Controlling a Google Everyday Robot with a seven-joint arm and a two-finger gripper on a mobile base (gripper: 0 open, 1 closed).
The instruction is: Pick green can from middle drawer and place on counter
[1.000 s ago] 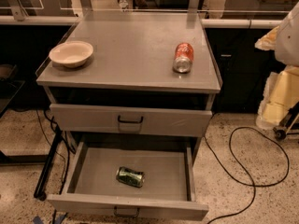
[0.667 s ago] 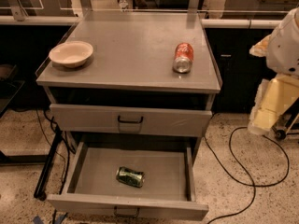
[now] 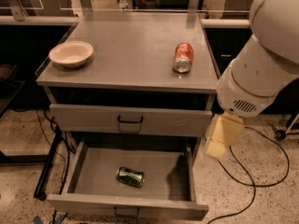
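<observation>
- On the left of the counter (image 3: 131,36) I see a pale bowl (image 3: 71,53) near the left edge, with bare surface between it and the orange-red can.
- The middle drawer (image 3: 93,203) stands pulled out below a closed drawer front (image 3: 163,121).
- The green can (image 3: 130,176) lies on its side on the drawer floor, a little left of centre. Its long axis runs roughly left to right, with the right end angled slightly toward the drawer front. There is bare floor on both sides of it.
- The orange-red can (image 3: 183,57) lies on its side near the counter's right edge, its silvery end toward me.
- The end effector (image 3: 223,135) hangs outside the cabinet, just beside the drawer's right wall, so the green can is below it and well to its left. I cannot tell whether it is apart or together.
</observation>
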